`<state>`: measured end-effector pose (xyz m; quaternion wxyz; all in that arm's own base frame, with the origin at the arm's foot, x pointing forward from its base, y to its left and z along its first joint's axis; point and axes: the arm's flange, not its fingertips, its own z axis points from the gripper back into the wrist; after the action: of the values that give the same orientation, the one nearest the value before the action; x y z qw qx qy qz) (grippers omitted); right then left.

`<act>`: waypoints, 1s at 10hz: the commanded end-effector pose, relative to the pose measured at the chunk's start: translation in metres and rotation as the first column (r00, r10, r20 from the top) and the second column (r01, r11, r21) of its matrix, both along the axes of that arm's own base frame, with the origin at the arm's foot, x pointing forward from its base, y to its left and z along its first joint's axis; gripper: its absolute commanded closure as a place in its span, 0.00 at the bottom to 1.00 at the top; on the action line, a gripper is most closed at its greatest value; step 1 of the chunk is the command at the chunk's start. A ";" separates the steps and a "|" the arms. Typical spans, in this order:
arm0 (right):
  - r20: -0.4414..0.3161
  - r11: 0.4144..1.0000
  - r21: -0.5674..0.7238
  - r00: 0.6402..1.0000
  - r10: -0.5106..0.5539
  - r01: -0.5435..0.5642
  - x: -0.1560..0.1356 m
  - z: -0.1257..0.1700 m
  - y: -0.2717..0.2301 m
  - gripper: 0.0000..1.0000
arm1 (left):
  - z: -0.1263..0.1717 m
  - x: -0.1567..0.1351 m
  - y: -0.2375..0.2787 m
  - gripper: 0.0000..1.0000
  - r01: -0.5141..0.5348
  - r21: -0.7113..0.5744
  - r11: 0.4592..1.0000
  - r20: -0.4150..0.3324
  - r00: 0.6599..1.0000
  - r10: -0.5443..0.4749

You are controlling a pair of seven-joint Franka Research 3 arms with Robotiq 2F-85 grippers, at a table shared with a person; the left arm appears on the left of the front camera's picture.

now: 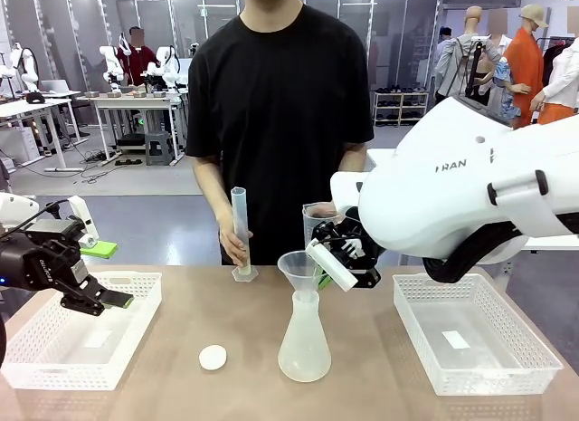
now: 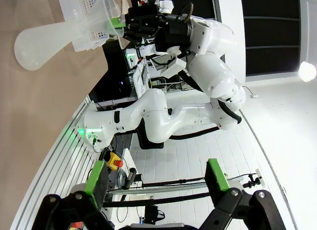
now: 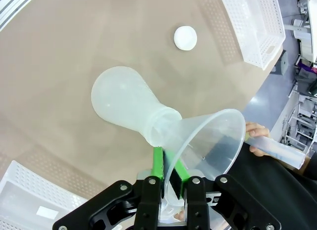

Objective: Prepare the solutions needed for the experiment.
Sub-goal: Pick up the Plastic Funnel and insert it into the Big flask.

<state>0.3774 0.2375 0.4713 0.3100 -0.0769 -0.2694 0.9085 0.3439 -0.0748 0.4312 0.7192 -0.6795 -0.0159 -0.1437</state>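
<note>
The translucent conical flask (image 1: 304, 346) stands mid-table with a clear funnel (image 1: 298, 268) in its neck. I cannot make out liquid inside it. My right gripper (image 1: 329, 263) is shut on the funnel's rim, and the right wrist view shows the green pads (image 3: 158, 164) pinching the funnel (image 3: 210, 143) above the flask (image 3: 123, 104). My left gripper (image 1: 107, 298) hangs open over the left basket, its fingers (image 2: 97, 177) spread with nothing between. The left wrist view shows the flask (image 2: 39, 41) far off.
The person's hand (image 1: 235, 248) holds a tall measuring cylinder (image 1: 240, 224) upright on the far side. A clear jug (image 1: 316, 218) stands behind the funnel. A white cap (image 1: 213, 357) lies left of the flask. White baskets sit left (image 1: 136, 317) and right (image 1: 507, 358).
</note>
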 end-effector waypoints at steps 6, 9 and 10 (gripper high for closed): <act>0.024 1.000 0.001 1.000 -0.010 0.010 0.004 -0.012 -0.003 0.78 | 0.004 0.000 -0.001 0.00 -0.002 -0.001 1.000 0.002 1.000 0.002; 0.007 1.000 0.004 1.000 -0.014 0.014 0.004 -0.003 -0.002 0.78 | 0.004 0.000 -0.001 0.00 -0.002 -0.001 1.000 0.002 1.000 0.002; 0.007 1.000 0.004 1.000 -0.014 0.014 0.004 -0.003 -0.002 0.78 | 0.004 0.000 -0.001 0.00 -0.002 -0.001 1.000 0.002 1.000 0.002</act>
<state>0.3812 0.2359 0.4686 0.3152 -0.0843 -0.2689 0.9062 0.3439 -0.0748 0.4313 0.7193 -0.6795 -0.0159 -0.1437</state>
